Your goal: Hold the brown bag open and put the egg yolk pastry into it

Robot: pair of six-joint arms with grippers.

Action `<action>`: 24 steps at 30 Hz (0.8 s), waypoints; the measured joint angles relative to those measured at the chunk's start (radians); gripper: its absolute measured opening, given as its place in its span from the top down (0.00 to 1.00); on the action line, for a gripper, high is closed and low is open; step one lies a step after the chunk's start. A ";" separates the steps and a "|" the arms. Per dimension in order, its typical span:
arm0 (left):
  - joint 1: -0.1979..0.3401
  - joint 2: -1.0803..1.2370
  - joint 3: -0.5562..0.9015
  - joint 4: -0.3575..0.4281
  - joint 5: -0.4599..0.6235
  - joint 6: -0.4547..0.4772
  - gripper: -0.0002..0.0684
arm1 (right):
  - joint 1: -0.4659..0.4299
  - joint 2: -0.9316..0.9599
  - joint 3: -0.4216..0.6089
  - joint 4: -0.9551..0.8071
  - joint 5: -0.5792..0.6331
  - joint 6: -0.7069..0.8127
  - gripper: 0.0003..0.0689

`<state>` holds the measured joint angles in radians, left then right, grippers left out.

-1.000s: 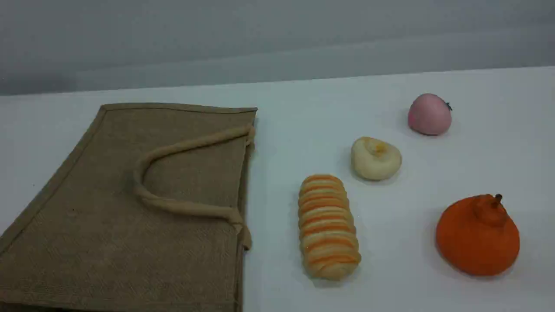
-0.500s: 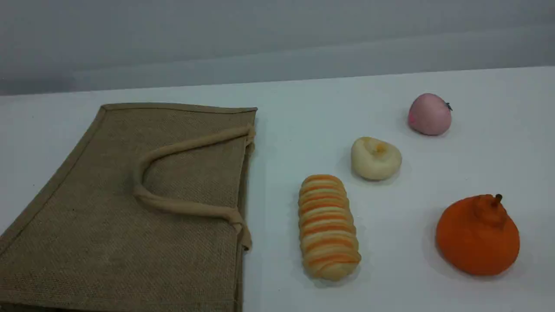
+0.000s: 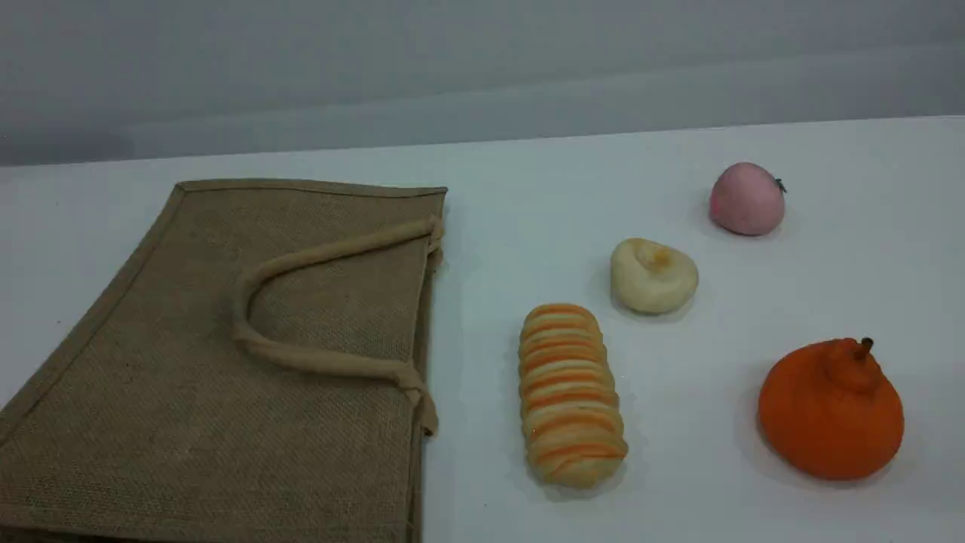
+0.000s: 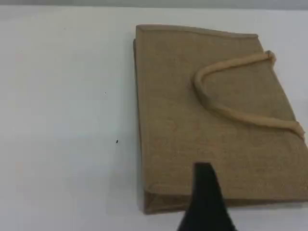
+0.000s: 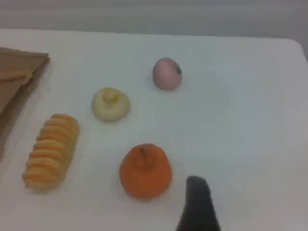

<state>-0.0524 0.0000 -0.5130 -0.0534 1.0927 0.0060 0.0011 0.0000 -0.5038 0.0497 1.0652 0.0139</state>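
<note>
While the brown bag (image 3: 226,362) lies flat on the white desk (image 3: 528,196), filling the 9 o'clock side of the scene view, we see its mouth edge facing 3 o'clock and a beige handle (image 3: 301,354) looped across its upper face. The egg yolk pastry (image 3: 653,275) sits on the desk well apart from the bag, toward 3 o'clock of it, with its yellow dimple up. A striped loaf (image 3: 571,394) lies between bag and pastry, at about 7 o'clock of the pastry and near it. A pink ball (image 3: 746,198) rests at 1 o'clock of the pastry, and an orange fruit (image 3: 830,411) with a stub stem stands at 4 o'clock.

Neither arm shows in the scene view. In the left wrist view we see one dark fingertip of the left tool (image 4: 207,202) above the bag's near edge, touching nothing. In the right wrist view one fingertip of the right tool (image 5: 198,204) hangs just beside the orange fruit, at its 4 o'clock, clear of it. Both tools stand with fingers apart and hold nothing.
</note>
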 joint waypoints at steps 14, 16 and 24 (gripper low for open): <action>0.000 0.000 0.001 -0.001 -0.012 0.000 0.35 | 0.000 0.000 0.000 0.003 0.000 0.000 0.36; 0.000 0.000 0.001 -0.003 -0.030 0.000 0.35 | 0.000 0.000 0.000 0.016 0.000 0.010 0.36; 0.000 0.030 -0.050 -0.088 -0.062 0.095 0.35 | 0.000 0.000 -0.033 0.074 -0.078 0.008 0.36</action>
<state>-0.0524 0.0303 -0.5633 -0.1417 1.0309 0.1015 0.0011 0.0000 -0.5364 0.1234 0.9869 0.0218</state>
